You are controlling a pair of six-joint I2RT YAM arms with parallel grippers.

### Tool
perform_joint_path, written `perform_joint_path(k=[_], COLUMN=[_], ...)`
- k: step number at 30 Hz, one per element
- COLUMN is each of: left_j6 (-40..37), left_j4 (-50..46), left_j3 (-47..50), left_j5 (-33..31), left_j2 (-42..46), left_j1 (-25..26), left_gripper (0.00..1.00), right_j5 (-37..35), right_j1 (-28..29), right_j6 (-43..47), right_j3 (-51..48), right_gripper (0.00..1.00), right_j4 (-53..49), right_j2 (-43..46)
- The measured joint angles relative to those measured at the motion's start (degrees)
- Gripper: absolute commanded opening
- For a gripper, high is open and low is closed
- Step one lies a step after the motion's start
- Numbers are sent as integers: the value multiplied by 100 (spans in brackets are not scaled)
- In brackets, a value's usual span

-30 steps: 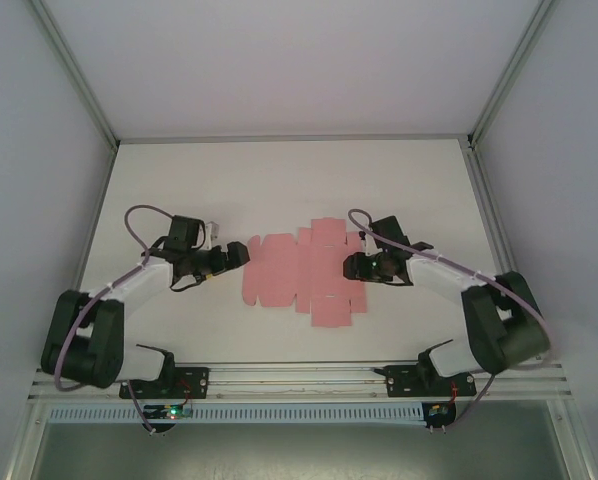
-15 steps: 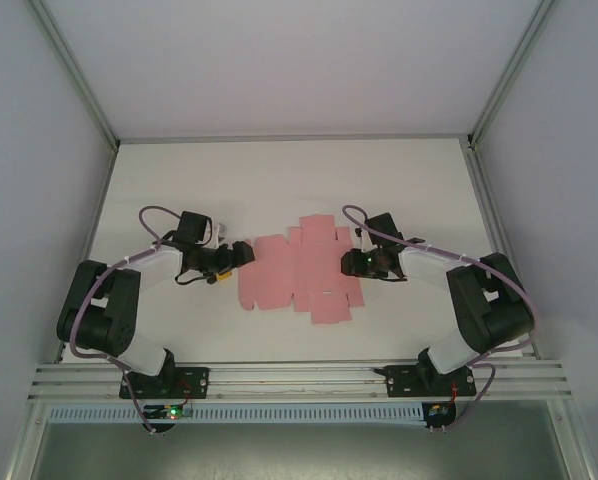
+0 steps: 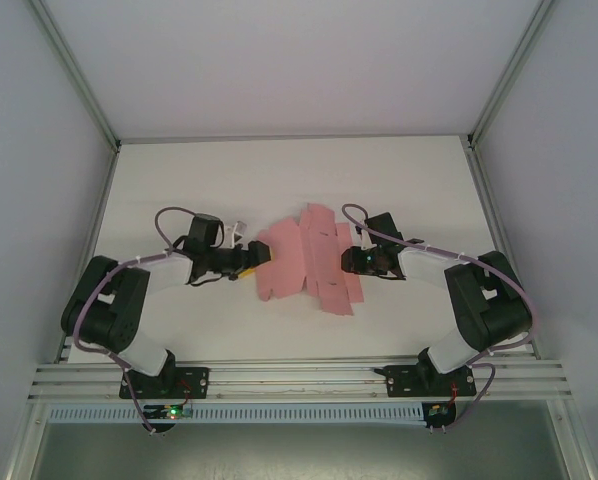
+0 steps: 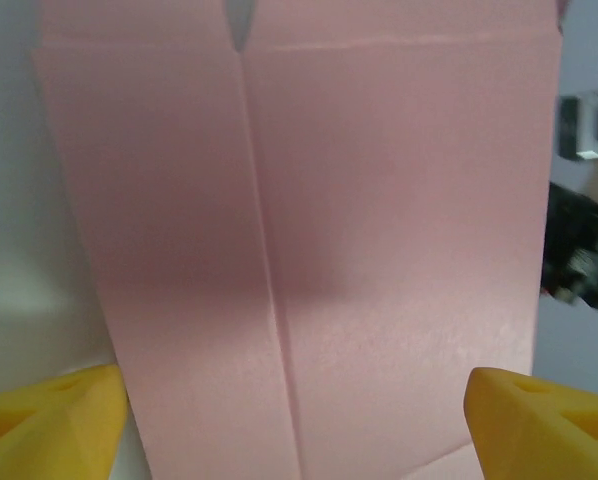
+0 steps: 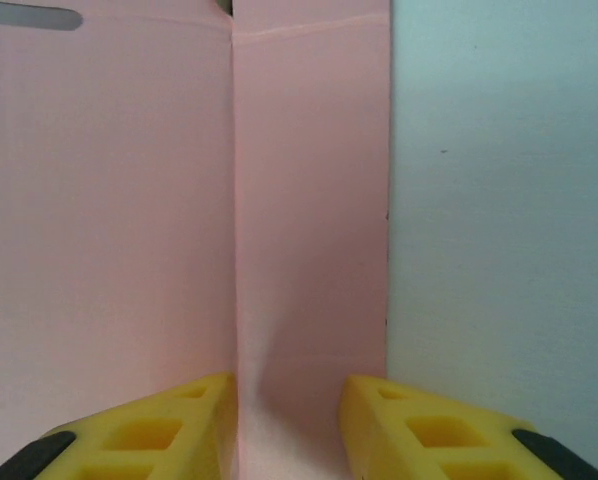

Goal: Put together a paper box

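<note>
Newly skewed paper box (image 3: 299,262); wrist-view crease (image 4: 271,300)

The table (image 3: 179,180) was viewed from above and behind the arm bases, at a distance, facing down and forward. The left wrist camera was aimed along the left end effector (image 4: 294,420), the right wrist camera along the right end effector (image 5: 284,420). Both were held very close to the paper box (image 4: 379,250), which was shared by all three views.
</note>
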State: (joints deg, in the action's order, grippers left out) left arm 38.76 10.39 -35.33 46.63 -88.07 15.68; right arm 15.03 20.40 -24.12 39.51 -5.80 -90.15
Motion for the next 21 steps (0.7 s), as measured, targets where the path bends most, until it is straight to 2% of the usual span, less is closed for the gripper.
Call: perform_joint_path(k=[4, 7, 16, 21], left_j6=[197, 389, 1303, 1471], left_j4=[645, 1250, 3182, 3668], left_j3=[328, 428, 953, 951], left_j5=[-31, -31, -85, -192], left_j2=[885, 1161, 935, 938], left_j1=[37, 39, 70, 319], left_gripper=[88, 89, 89, 89], right_j5=[7, 20, 76, 92], right_j1=[-2, -2, -2, -2], right_j6=[0, 0, 2, 2], right_j3=[-33, -70, -243, -280], right_gripper=[38, 38, 38, 38], right_j4=[87, 170, 433, 485], right_j2=[2, 4, 105, 129])
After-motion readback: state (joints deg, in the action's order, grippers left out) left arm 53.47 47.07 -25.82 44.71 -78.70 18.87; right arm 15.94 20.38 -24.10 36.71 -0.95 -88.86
